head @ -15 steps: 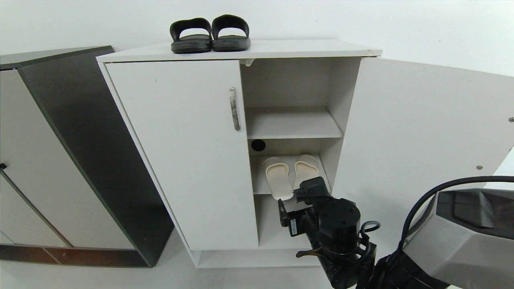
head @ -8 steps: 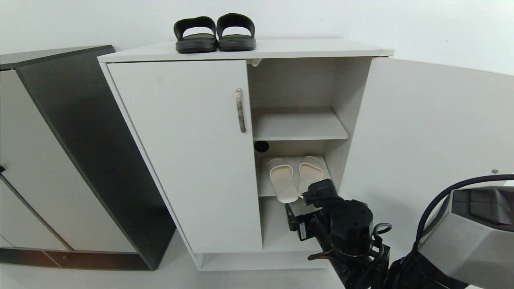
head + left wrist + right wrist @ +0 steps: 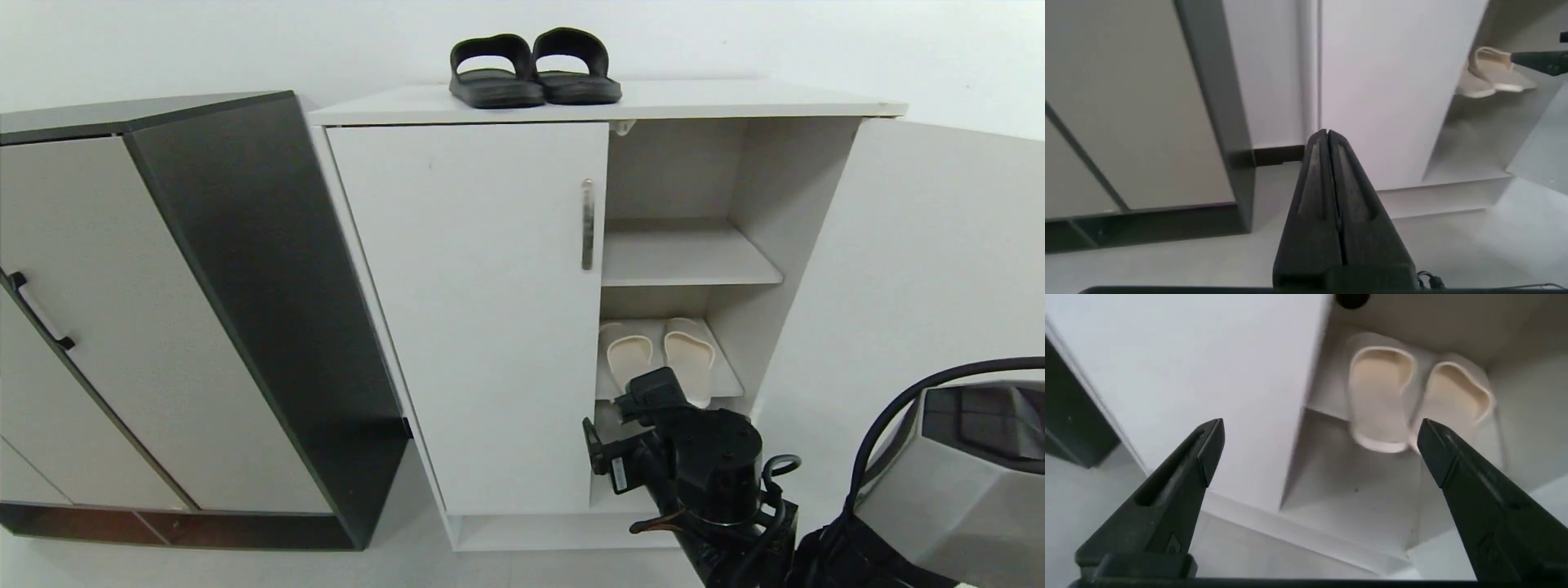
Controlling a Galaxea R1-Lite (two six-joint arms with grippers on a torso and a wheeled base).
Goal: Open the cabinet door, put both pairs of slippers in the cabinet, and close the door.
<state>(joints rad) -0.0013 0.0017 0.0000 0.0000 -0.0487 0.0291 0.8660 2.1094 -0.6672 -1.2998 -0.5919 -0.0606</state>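
White slippers (image 3: 1380, 388) on middle shelf (image 3: 727, 377), just beyond right gripper (image 3: 1321, 433): one pair stowed. Black slippers (image 3: 498, 82) well above jaws, on cabinet (image 3: 735, 102) top, likely next pickup. Door (image 3: 914, 269) swung wide for access. Right jaws spread wide, released, empty, touching nothing. Left gripper (image 3: 1327, 139) jaws clenched, empty, low near floor.

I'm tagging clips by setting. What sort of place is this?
Probably a home entryway, or a mock-up of one: a white shoe cabinet with cream slippers inside it, black slippers on top, and a dark-sided cabinet beside it.
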